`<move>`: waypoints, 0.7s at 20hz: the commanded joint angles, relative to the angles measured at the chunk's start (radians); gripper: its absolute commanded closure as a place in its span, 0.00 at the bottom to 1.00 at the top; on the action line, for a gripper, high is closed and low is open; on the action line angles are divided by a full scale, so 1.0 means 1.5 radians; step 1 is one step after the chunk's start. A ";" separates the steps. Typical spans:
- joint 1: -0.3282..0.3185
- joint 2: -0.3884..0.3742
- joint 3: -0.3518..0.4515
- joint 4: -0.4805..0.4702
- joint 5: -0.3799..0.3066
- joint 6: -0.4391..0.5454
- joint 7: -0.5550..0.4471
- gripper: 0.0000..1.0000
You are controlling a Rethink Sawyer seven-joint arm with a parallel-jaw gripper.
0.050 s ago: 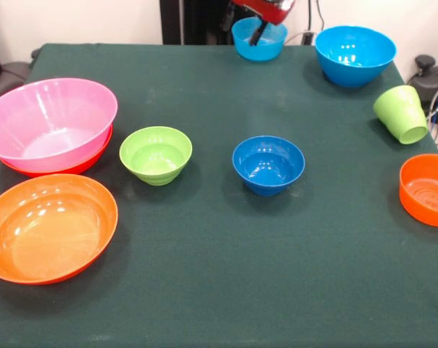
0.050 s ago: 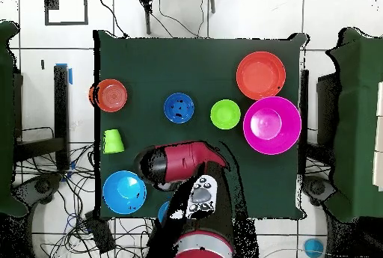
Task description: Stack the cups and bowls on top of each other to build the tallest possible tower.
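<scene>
- Gripper (image 1: pixel 258 32) near small sky blue bowl (image 1: pixel 259 40) at table's (image 1: pixel 219 290) back edge; jaws wide open.
- Judgement: pinch one wall, lift straight.
- Tower: pink bowl (image 1: pixel 48 123) nested in orange bowl (image 1: pixel 88 163), well apart.

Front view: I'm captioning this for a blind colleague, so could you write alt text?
A big pink bowl sits nested in an orange bowl at the left of a green-clothed table, the only stack so far. Six more bowls and a tipped lime green cup lie scattered singly, and the gripper is near a small sky blue bowl.
</scene>
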 commanded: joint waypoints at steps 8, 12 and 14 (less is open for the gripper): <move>0.029 0.072 -0.003 -0.087 0.054 -0.055 0.132 0.00; 0.022 0.053 -0.003 -0.072 0.058 -0.045 0.104 0.00; 0.016 0.038 -0.001 -0.059 0.058 -0.040 0.088 0.00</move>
